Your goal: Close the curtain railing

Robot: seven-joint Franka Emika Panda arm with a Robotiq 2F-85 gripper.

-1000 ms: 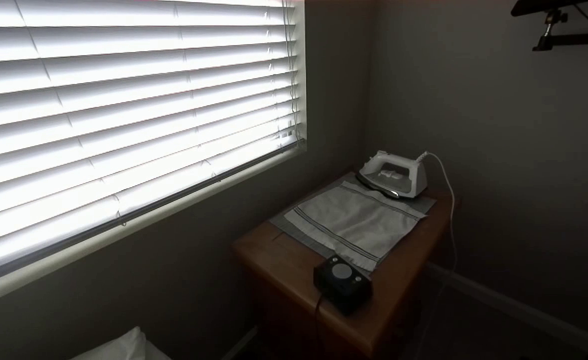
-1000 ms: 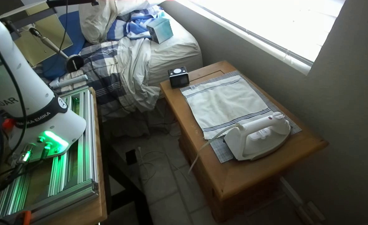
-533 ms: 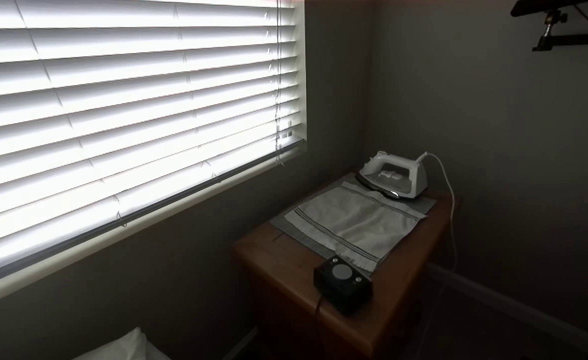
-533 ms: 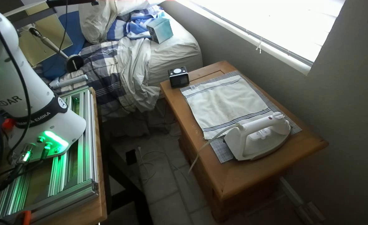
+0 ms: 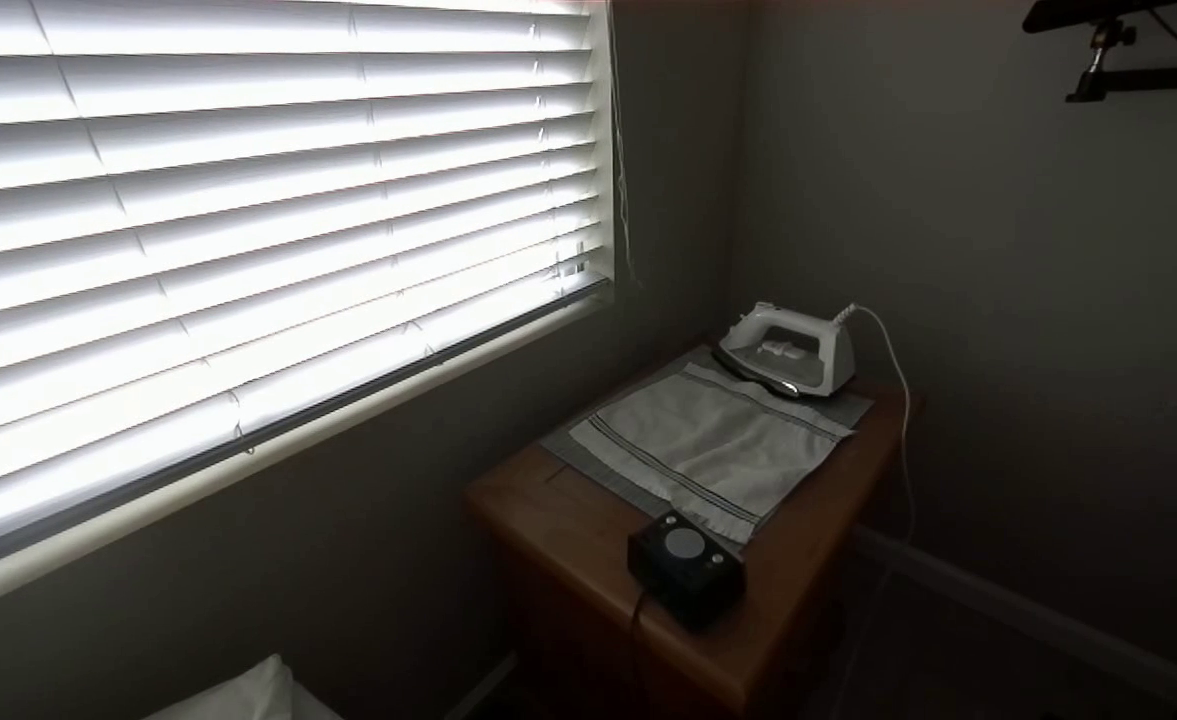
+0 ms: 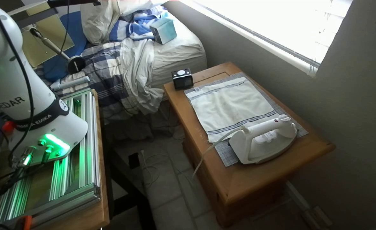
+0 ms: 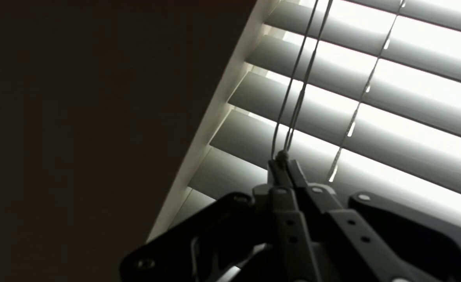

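The white slatted blind point(image 5: 248, 230) covers the window, its slats partly tilted with light between them. Thin pull cords point(image 5: 621, 170) hang beside the window's right frame in an exterior view; their ends show faintly at the sill corner point(image 6: 312, 67) in an exterior view. In the wrist view, which seems upside down, the cords point(image 7: 304, 89) run from a small knot point(image 7: 282, 155) at my fingertips. My gripper point(image 7: 287, 164) is closed on the cords at this knot, in front of the slats. The gripper is outside both exterior views; only the lower arm point(image 6: 34, 95) shows.
A wooden nightstand point(image 6: 309, 150) stands under the window. It holds a white iron point(image 6: 267, 140) with a cable, a striped cloth point(image 6: 232, 102) and a black clock point(image 6: 183, 82). A bed point(image 6: 178, 57) is behind it. The window frame point(image 7: 214, 113) borders a dark wall.
The hanging cords swung left along the blind, then right, past the frame and onto the wall. The arm's visible part shifted slightly right in an exterior view.
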